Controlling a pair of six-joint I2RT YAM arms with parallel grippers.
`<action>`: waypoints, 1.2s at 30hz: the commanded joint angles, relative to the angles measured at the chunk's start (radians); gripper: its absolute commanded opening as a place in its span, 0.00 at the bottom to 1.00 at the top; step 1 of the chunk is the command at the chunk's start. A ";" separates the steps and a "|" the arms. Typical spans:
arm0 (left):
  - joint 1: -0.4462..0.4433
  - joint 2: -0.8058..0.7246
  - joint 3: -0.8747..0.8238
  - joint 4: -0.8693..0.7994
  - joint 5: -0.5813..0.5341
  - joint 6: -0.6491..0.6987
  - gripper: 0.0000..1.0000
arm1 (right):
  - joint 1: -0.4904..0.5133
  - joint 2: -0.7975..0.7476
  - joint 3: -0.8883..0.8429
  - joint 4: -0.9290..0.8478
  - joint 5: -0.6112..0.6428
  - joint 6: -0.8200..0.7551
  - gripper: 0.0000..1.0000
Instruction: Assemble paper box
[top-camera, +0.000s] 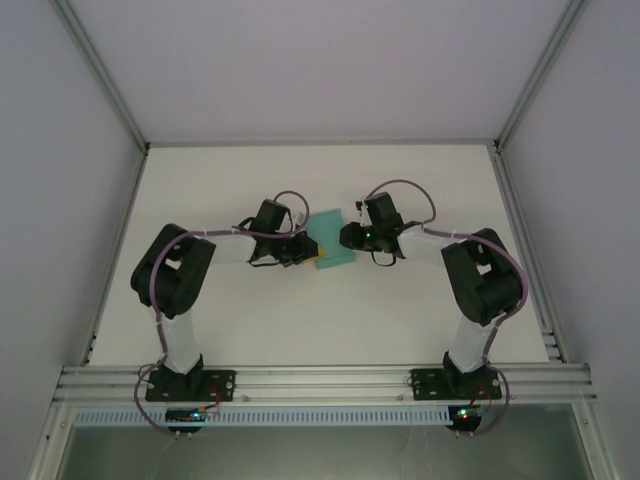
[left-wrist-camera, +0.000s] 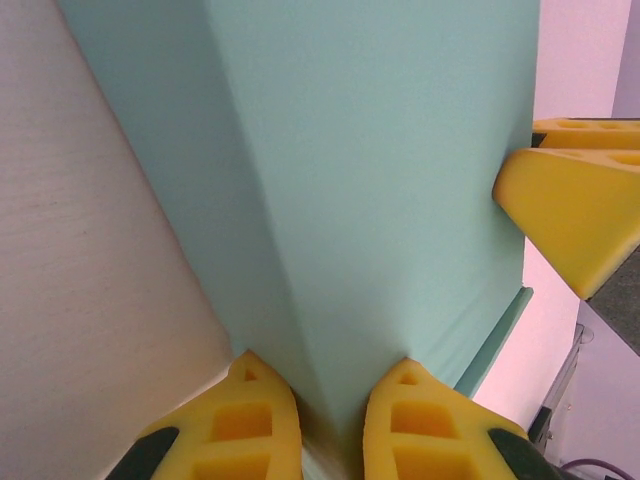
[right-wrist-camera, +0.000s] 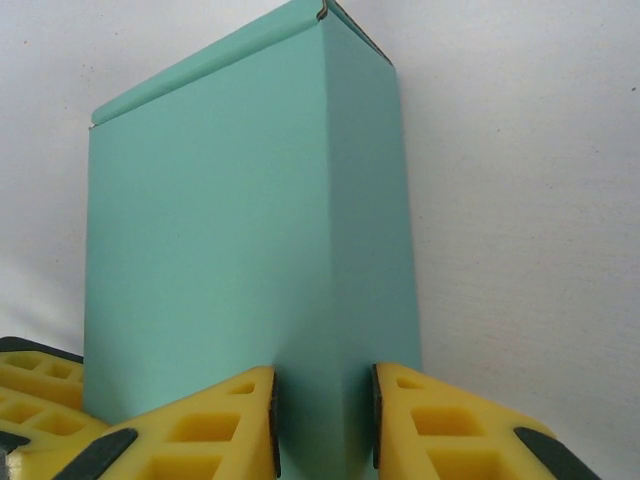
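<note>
On the white table (top-camera: 300, 320), midway between the two arms, sits the teal-green paper box (top-camera: 330, 246), folded into box form, with the left gripper (left-wrist-camera: 330, 400) pinching its left edge and the right gripper (right-wrist-camera: 323, 400) pinching its right corner edge.

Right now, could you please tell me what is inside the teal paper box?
Its inside is hidden: every visible face of the paper box is closed teal card. The left hand and right hand each pinch a folded edge from outside.

readable text: none | labels, brands, numbers: none | paper box (right-wrist-camera: 200, 250): plain teal, unprinted
</note>
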 joint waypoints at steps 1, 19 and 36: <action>-0.019 0.044 -0.029 0.022 -0.057 0.019 0.04 | 0.031 0.067 -0.053 -0.130 -0.075 0.010 0.26; -0.059 -0.087 -0.024 0.027 -0.063 0.080 0.60 | -0.012 0.070 0.156 -0.323 0.004 -0.188 0.48; -0.039 -0.371 0.032 -0.262 -0.400 0.275 0.99 | -0.142 -0.139 0.234 -0.356 -0.020 -0.299 0.99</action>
